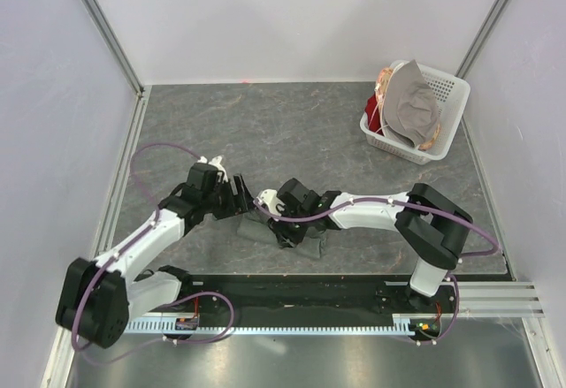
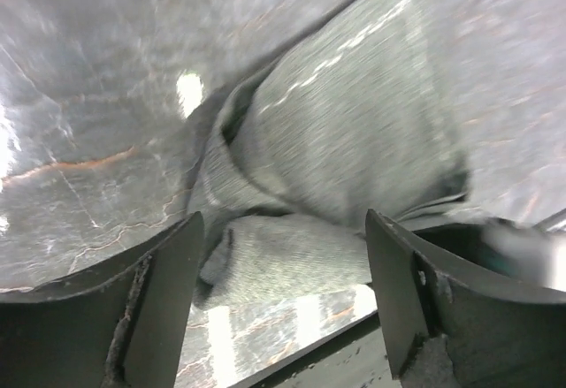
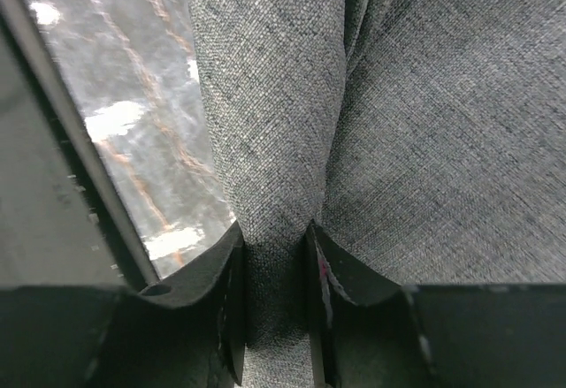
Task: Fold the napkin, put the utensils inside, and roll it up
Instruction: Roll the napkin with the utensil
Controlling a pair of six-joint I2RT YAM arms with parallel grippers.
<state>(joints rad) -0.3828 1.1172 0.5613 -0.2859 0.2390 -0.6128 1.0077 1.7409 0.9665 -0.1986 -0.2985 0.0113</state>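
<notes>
While napkin (image 3: 424, 140) looks bunched in rough roll, right jaws pinch a fold, left jaws open w/ nothing; spoon unseen, so rolling prob. unfinished.

napkin (image 3: 416, 140): coarse woven matt cloth | table (image 2: 80, 96): glossy marbled stone-look

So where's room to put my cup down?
Bare table lies across the far left and middle, left of the white basket. The near middle is crowded: the left gripper and right gripper are at the napkin.
</notes>
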